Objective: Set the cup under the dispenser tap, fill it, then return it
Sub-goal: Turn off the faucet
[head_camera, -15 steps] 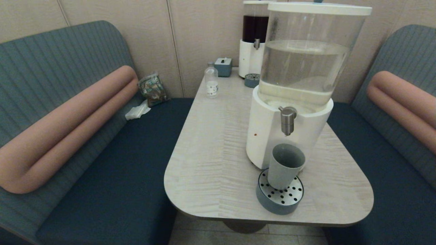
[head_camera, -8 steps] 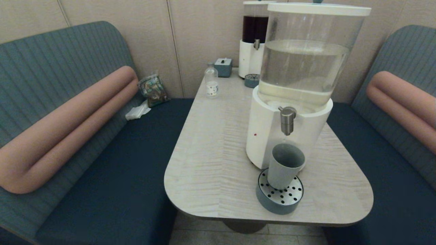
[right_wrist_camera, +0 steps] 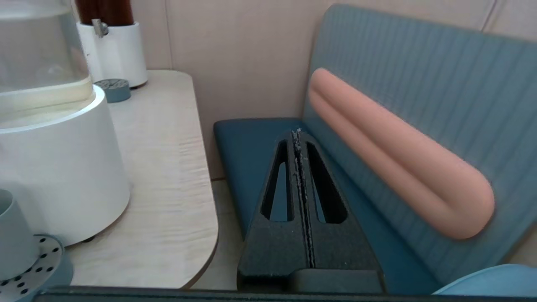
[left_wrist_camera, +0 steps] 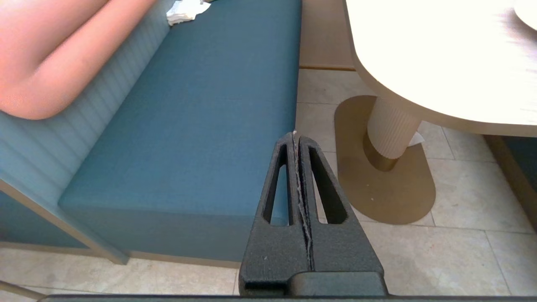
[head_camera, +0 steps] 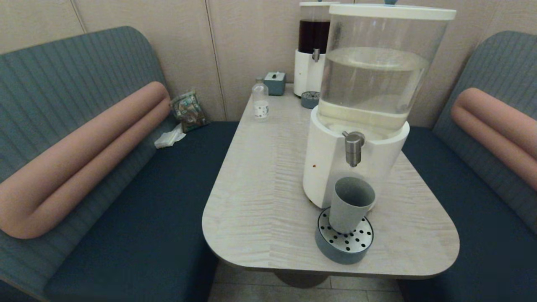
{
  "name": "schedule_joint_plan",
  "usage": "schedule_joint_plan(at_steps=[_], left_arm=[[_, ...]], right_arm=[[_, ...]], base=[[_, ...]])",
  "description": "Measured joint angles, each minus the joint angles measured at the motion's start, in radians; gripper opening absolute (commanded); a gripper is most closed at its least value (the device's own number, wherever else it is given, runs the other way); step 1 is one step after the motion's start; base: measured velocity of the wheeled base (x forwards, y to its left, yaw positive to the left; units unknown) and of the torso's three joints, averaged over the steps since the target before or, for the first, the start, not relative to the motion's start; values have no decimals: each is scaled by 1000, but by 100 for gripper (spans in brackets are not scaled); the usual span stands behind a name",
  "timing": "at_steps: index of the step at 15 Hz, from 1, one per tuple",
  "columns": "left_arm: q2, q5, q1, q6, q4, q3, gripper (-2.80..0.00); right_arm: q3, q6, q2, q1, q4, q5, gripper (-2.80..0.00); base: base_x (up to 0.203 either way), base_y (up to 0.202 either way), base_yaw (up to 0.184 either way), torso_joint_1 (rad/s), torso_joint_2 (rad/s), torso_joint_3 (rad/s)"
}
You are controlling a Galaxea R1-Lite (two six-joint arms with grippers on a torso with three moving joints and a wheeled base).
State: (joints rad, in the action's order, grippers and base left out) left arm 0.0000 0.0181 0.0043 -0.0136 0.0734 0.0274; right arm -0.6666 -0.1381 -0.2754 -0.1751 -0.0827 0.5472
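The grey-blue cup point(head_camera: 350, 203) stands upright on the round perforated drip tray point(head_camera: 345, 242), directly below the brushed-metal dispenser tap point(head_camera: 353, 147) of the big clear tank point(head_camera: 373, 75) with pale liquid. No liquid stream shows. A sliver of the cup point(right_wrist_camera: 10, 237) also shows in the right wrist view. My left gripper point(left_wrist_camera: 297, 135) is shut and empty, in front of the left bench, above table height. My right gripper point(right_wrist_camera: 298, 132) is shut and empty, off the table's right edge over the right bench. Neither arm shows in the head view.
A dark-liquid dispenser point(head_camera: 312, 46) with its own small tray point(head_camera: 310, 99) stands at the table's back. A clear bottle point(head_camera: 260, 100) and a small grey box point(head_camera: 275, 82) sit near it. Padded benches point(head_camera: 126, 197) flank the table point(head_camera: 260, 188); its pedestal point(left_wrist_camera: 390, 130) is below.
The head view has shifted very slightly; the cup, tap and tray stay where they were.
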Motion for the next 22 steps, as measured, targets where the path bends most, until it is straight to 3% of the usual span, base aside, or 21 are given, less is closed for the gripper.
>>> schedule_joint_plan(at_steps=[4, 7, 11, 14, 18, 22], left_arm=[[0, 0, 0, 0, 0, 0, -280], [0, 0, 0, 0, 0, 0, -280], [0, 0, 0, 0, 0, 0, -280], [0, 0, 0, 0, 0, 0, -280], [0, 0, 0, 0, 0, 0, -280], [0, 0, 0, 1, 0, 0, -280]], right_arm=[[-20, 13, -16, 60, 5, -152, -280], [-126, 38, -137, 64, 12, -299, -280], [-467, 134, -476, 39, -62, -545, -280], [-768, 201, -752, -52, -217, -682, -280], [-1122, 277, -1106, -188, -458, -686, -280], [-1251, 284, -1336, -361, -498, -572, -280]], base=[[0, 0, 0, 0, 0, 0], [0, 0, 0, 0, 0, 0], [0, 0, 0, 0, 0, 0], [0, 0, 0, 0, 0, 0], [0, 0, 0, 0, 0, 0], [0, 0, 0, 0, 0, 0]])
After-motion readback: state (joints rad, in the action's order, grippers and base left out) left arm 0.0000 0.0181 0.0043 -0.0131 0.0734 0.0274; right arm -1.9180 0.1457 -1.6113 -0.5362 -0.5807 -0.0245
